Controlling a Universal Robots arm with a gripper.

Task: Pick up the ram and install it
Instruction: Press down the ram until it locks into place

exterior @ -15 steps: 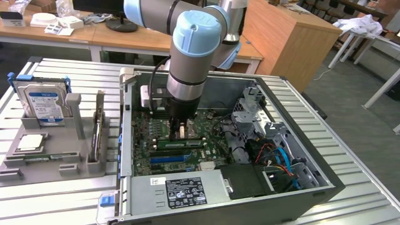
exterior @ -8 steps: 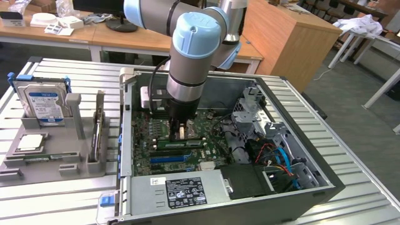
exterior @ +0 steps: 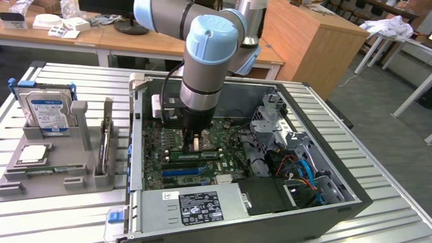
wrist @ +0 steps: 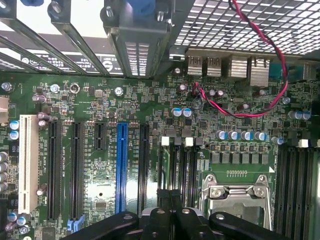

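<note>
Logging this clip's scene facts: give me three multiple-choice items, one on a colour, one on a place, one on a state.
1. Colour of the hard drive label? A red; B green; C blue.
2. Where is the tool? A above the hard drive; B inside the open computer case; C over the wooden desk.
3. The tool's fingers are: A shut; B spread wide; C half open.
Key: C, the label is blue; B, the tool hangs over the circuit board; A, the fingers meet in the wrist view.
</note>
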